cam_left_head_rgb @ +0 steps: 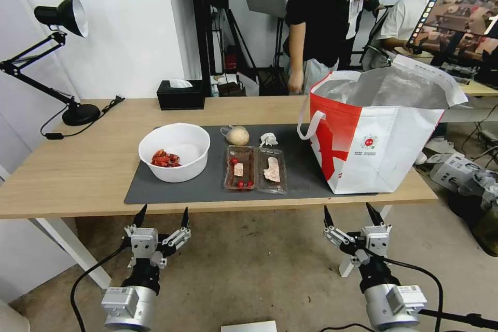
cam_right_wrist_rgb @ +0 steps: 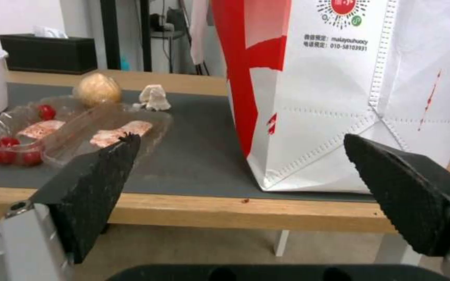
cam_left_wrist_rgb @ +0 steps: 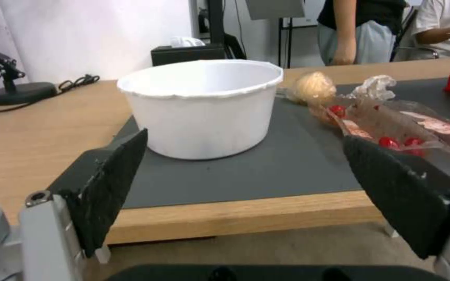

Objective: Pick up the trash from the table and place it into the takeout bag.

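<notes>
On the counter [cam_left_head_rgb: 62, 176] before me, a dark mat [cam_left_head_rgb: 207, 189] carries the trash, itemised from my left:

- Bowl [cam_left_head_rgb: 175, 151], white, round, upright, red shell scraps at its bottom; left end of the mat.
- Tray [cam_left_head_rgb: 255, 169], clear, two compartments, just right of the bowl; red bits and pale food pieces inside.
- Ball [cam_left_head_rgb: 238, 136], beige, in clear wrap, just behind the tray.
- Tissue [cam_left_head_rgb: 268, 139], white, crumpled, beside the ball and behind the tray's right compartment.
- Bag [cam_left_head_rgb: 381, 129], red and white, foil-lined, standing open at the right end of the mat, white handle hanging toward the tray.

Behind the mat: a black tissue box [cam_left_head_rgb: 180, 94] at the far edge, and a desk lamp [cam_left_head_rgb: 59, 57] at far left.

Left tool [cam_left_head_rgb: 161, 216]: above counter height, in front of the counter's near edge, fingers spread, holding nothing; the bowl lies straight ahead of it on the counter.

Right tool [cam_left_head_rgb: 353, 215]: likewise above counter height, in front of the near edge, fingers spread, holding nothing; the bag's near corner lies ahead of it, the tray ahead and to its left.

Neither tool touches any item.
</notes>
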### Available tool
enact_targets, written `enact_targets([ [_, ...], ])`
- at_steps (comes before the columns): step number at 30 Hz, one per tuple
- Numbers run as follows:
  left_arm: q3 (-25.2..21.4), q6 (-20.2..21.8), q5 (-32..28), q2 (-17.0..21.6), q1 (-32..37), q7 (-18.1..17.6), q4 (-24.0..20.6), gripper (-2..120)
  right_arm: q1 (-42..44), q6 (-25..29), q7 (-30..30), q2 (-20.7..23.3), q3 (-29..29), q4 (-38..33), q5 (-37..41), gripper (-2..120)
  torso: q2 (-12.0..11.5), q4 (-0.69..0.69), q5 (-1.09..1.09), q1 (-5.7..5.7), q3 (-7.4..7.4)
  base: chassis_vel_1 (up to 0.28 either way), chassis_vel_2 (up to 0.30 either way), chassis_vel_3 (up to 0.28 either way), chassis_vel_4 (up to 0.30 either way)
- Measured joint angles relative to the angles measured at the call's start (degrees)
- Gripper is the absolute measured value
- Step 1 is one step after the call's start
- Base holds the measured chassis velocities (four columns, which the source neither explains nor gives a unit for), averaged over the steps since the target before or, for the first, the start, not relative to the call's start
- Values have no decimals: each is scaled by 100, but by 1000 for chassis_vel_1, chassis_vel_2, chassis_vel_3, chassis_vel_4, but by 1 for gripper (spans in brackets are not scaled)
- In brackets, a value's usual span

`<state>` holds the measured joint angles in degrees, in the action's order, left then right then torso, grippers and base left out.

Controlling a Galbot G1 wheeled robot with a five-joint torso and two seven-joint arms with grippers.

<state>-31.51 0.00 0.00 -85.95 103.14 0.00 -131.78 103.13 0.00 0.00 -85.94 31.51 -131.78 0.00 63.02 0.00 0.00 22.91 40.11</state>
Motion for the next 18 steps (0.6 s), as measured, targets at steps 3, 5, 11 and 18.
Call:
enact_targets([
  [3, 0, 0, 0, 0, 0, 0, 0, 100, 0, 0, 0, 0, 0, 0, 0, 100, 0, 0, 0, 0, 0, 0, 0, 0, 0],
  [5, 0, 0, 0, 0, 0, 0, 0, 100, 0, 0, 0, 0, 0, 0, 0, 100, 0, 0, 0, 0, 0, 0, 0, 0, 0],
  [11, 0, 0, 0, 0, 0, 0, 0, 100, 0, 0, 0, 0, 0, 0, 0, 100, 0, 0, 0, 0, 0, 0, 0, 0, 0],
  [18, 1, -3, -5, -3, 44, -18, -38, 100, 42, -59, 47, 0, -5, -110, 0, 100, -1, 1, 1, 1, 0, 0, 0, 0, 0],
])
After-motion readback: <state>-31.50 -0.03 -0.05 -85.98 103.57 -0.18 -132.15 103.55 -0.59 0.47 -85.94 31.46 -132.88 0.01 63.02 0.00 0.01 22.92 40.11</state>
